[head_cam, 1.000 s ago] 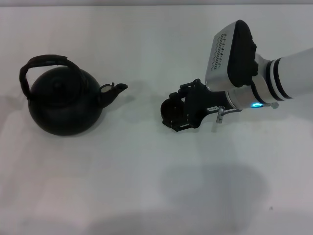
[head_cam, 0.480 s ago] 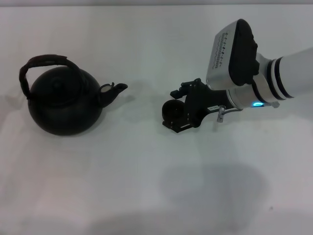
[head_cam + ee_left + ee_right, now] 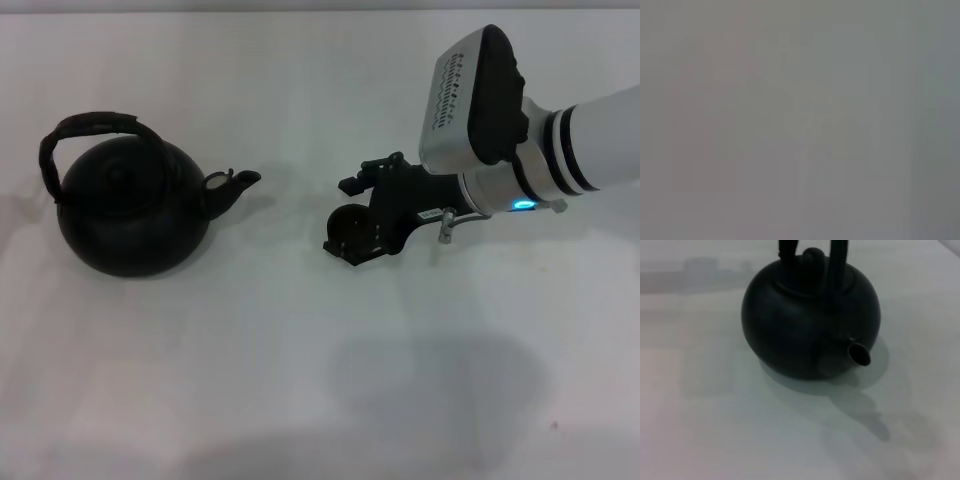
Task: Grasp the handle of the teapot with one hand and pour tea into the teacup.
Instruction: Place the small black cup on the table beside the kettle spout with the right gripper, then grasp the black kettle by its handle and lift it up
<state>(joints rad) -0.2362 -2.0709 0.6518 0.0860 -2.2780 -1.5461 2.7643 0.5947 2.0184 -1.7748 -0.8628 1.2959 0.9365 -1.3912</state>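
The black teapot (image 3: 130, 210) stands at the table's left, its spout (image 3: 235, 183) pointing right and its arched dark handle (image 3: 90, 125) upright over the knobbed lid. The right wrist view shows the teapot (image 3: 805, 315) with its spout (image 3: 859, 354) and handle (image 3: 836, 260). The tiny dark teacup (image 3: 352, 226) sits on the table right of the spout. My right gripper (image 3: 338, 215) is low at the cup, its jaws spread on either side of it. The left gripper is out of view.
The white table (image 3: 300, 380) surrounds both objects. My right arm (image 3: 560, 160) reaches in from the right edge, and its shadow lies on the table in front. The left wrist view shows only plain grey.
My right gripper's jaws have spread apart around the teacup and the wrist has shifted slightly away. The cup and teapot have not moved.
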